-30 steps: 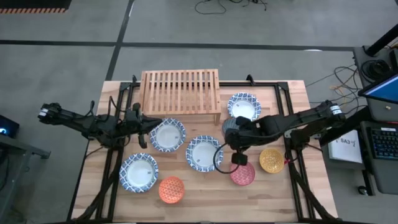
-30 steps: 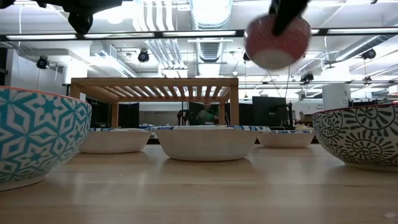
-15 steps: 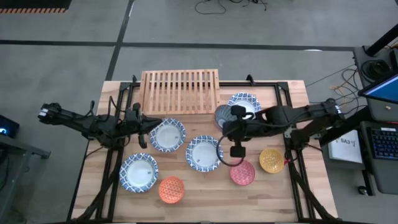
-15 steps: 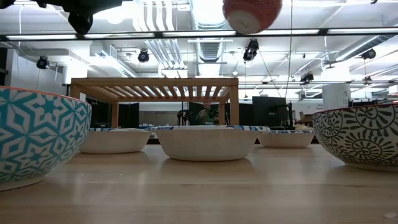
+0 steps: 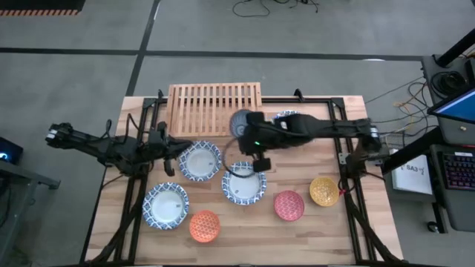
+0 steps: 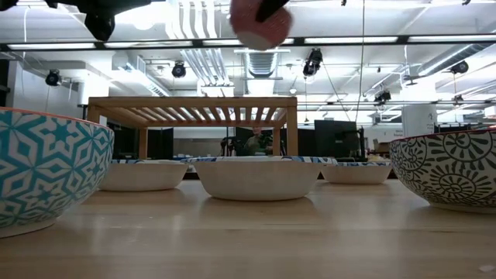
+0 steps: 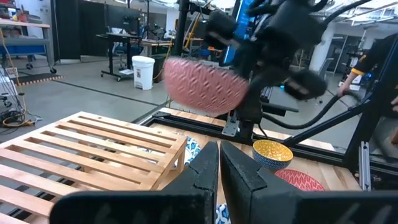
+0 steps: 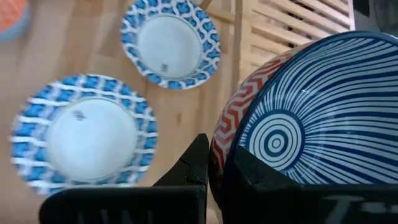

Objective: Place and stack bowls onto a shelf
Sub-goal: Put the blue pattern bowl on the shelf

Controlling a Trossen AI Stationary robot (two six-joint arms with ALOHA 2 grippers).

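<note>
The right gripper (image 5: 250,136) is carrying a small round bowl, red-patterned outside and striped dark blue inside (image 8: 292,134), pinched by its rim between closed fingers, in the air near the right front corner of the low light-wood slatted shelf (image 5: 215,107). In the left wrist view the bowl (image 7: 205,84) is hanging tilted above the shelf's end (image 7: 87,149). The left gripper (image 5: 172,148) is waiting clenched and empty at the table's left side, beside a wide blue-patterned bowl with a white inside (image 5: 199,161). Seven other bowls are sitting on the wooden tabletop (image 5: 326,222), among them a red (image 5: 289,205), a yellow (image 5: 323,190) and an orange one (image 5: 205,225). The thin rim grip looks precarious: a tilt on release could be letting the bowl slide, or land half off the shelf's edge and tip onto the bowls below.
</note>
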